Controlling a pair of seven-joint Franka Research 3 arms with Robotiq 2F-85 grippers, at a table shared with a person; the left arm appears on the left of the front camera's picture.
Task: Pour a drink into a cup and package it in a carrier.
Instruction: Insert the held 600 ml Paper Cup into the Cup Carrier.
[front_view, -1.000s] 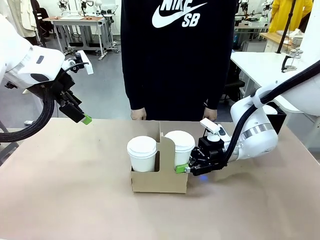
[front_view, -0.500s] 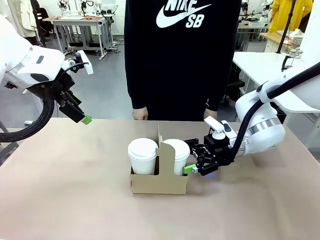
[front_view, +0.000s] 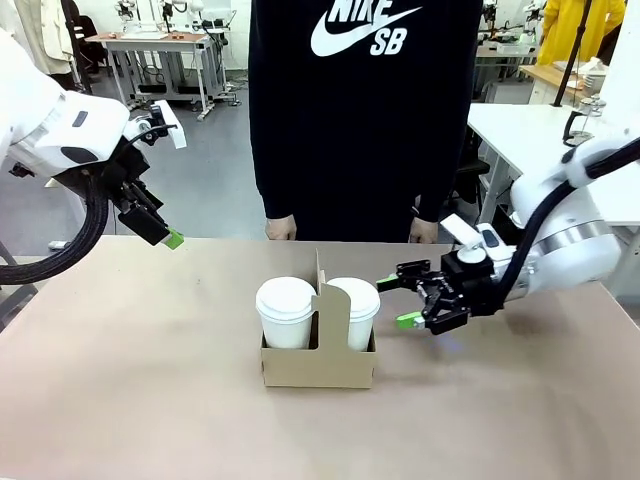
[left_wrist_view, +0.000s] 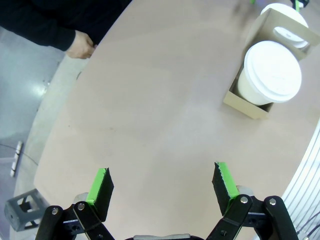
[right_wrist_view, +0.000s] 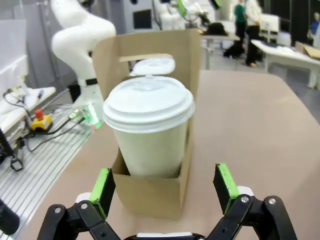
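Note:
The brown cardboard carrier (front_view: 318, 366) stands mid-table with a white lidded cup in each slot. The cup (front_view: 356, 302) sits in the right slot, and in the right wrist view the cup (right_wrist_view: 148, 125) is straight ahead in the carrier (right_wrist_view: 150, 194). My right gripper (front_view: 398, 301) is open just right of it, not touching. My left gripper (front_view: 166, 236) hangs open and empty, high over the table's far left. From the left wrist, my left gripper (left_wrist_view: 162, 183) looks down on the carrier (left_wrist_view: 245, 106) and the cup (left_wrist_view: 292, 22) far off. The drink is hidden.
A second white lidded cup (front_view: 285, 310) fills the carrier's left slot. A person in a black sweatshirt stands at the far edge, hands (front_view: 278, 229) resting near it. The brown table (front_view: 150, 380) lies bare to the left and in front. A white side table (front_view: 530, 130) stands at the back right.
My right gripper has opened, let go of the cup in the right slot and drawn back to the right. The carrier shifted slightly. The left arm has stayed still.

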